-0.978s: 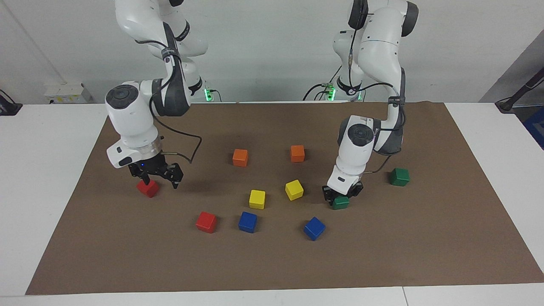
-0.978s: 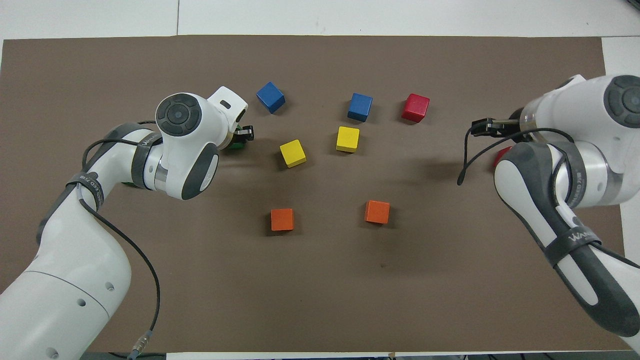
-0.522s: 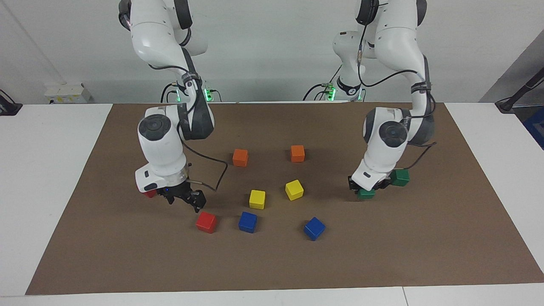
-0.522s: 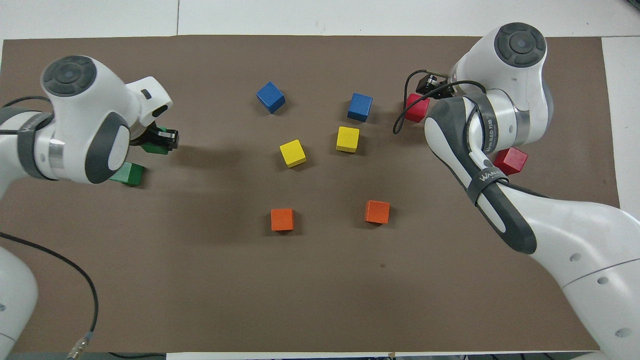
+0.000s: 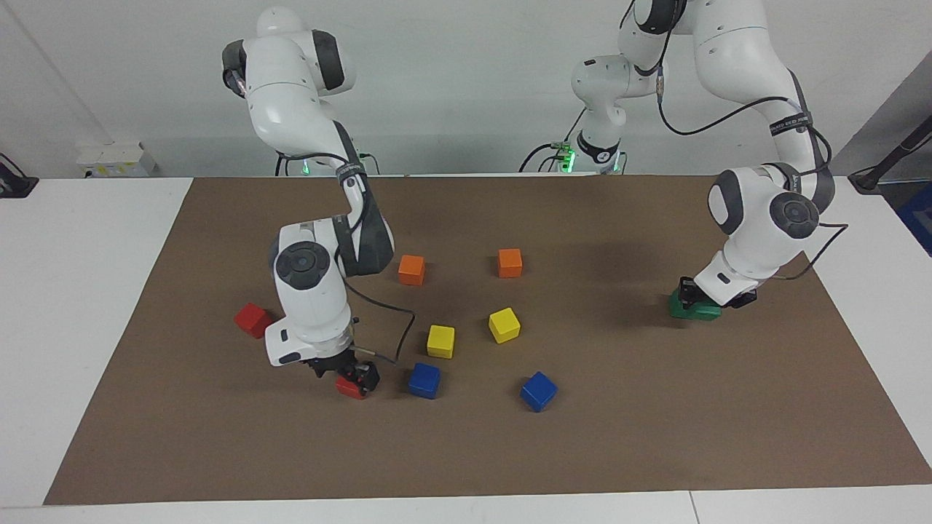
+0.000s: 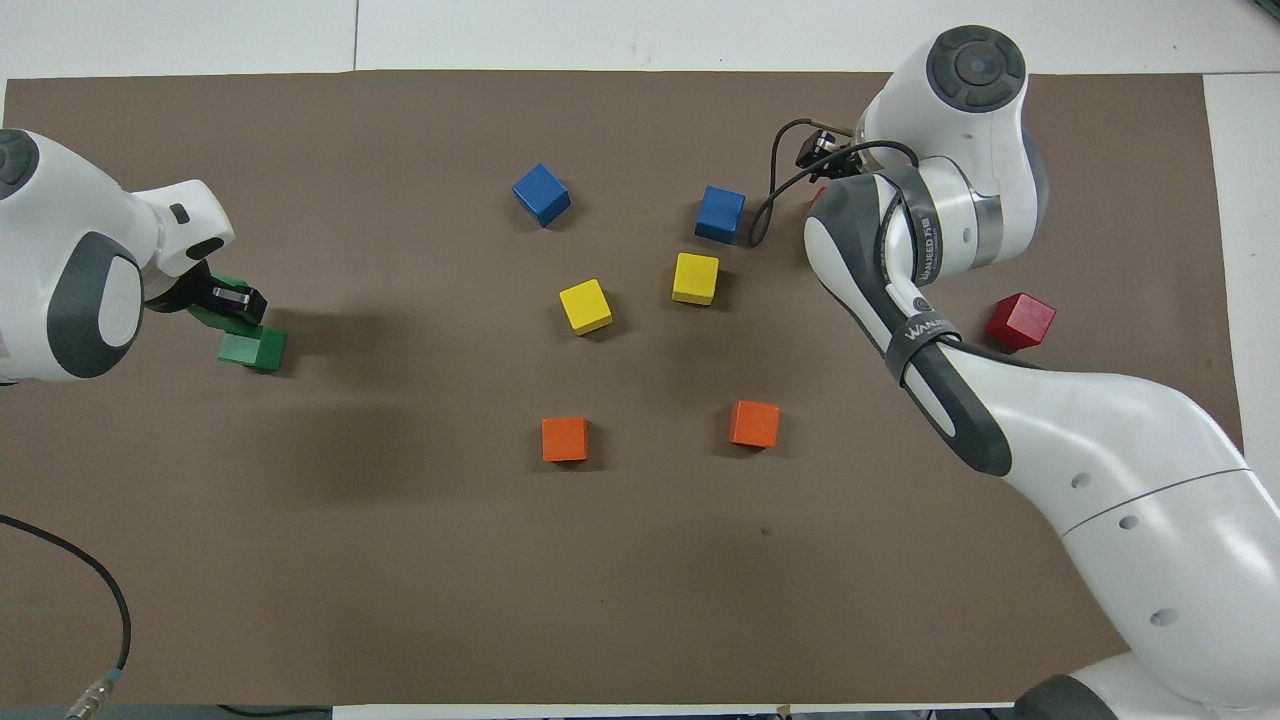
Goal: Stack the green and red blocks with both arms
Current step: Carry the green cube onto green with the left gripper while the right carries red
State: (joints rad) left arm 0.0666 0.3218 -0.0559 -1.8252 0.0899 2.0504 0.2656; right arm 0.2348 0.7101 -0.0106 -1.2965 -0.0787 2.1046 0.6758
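Observation:
My left gripper [image 5: 703, 293] is shut on a dark green block [image 5: 679, 298] and holds it right over the second green block [image 5: 697, 314], toward the left arm's end of the table. I cannot tell whether the two touch. The overhead view shows this gripper [image 6: 228, 300], the held block [image 6: 205, 313] and the lower block [image 6: 255, 350]. My right gripper [image 5: 348, 372] is open and coming down to a red block [image 5: 349, 388] that sits on the mat. My right arm hides this block in the overhead view. The other red block [image 5: 253, 319] lies alone, nearer to the robots [image 6: 1020, 320].
On the brown mat [image 5: 655, 437] between the arms lie two orange cubes [image 5: 411, 269] [image 5: 510, 262], two yellow cubes [image 5: 440, 340] [image 5: 504, 324] and two blue cubes [image 5: 424, 380] [image 5: 539, 391]. One blue cube is close beside the red block under my right gripper.
My left gripper carried the green block toward the left arm's end, over the second green block. My right gripper left the first red block and came down toward the other.

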